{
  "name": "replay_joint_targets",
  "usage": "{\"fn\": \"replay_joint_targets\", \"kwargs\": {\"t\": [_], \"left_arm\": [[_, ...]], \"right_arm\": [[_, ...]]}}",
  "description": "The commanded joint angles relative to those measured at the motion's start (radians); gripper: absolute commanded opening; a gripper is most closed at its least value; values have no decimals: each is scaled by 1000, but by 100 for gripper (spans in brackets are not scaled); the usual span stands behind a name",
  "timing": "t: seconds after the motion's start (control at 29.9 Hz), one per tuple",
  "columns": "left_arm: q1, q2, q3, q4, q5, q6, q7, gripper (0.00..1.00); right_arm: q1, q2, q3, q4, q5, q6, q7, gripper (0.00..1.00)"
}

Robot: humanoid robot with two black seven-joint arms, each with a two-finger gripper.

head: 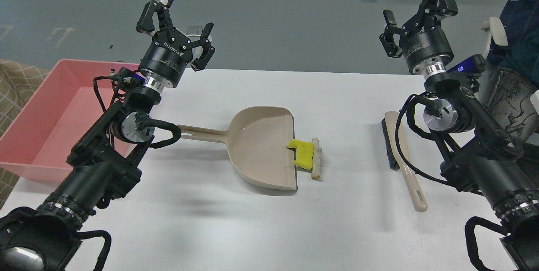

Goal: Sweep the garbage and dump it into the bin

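White tabletop (236, 229) is carrying everything we are working with, grey floor beyond it. We are holding our left gripper (179, 22) and right gripper (414, 14) raised above the surface, both spread wide and carrying nothing. The yellow chunk (304, 155) is lying across the lip of the beige dustpan (257, 149), half in, with the bread slice (316, 159) touching it just outside on the table. The brush (400, 157) is lying to the right, well apart, untouched. The pink bin (46, 107) is sitting at the left edge. We are judging that a hard sweep could shove the unheld dustpan away, or flick the scraps past its lip.
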Motion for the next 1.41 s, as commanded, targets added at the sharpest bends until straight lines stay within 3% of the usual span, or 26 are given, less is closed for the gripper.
{"fn": "replay_joint_targets", "kwargs": {"t": [0.0,1.37], "left_arm": [[0,0,0,0,0,0,0,99],[0,0,8,0,1,-8,5,99]], "right_arm": [[0,0,0,0,0,0,0,100],[-2,0,-5,2,0,-4,0,100]]}}
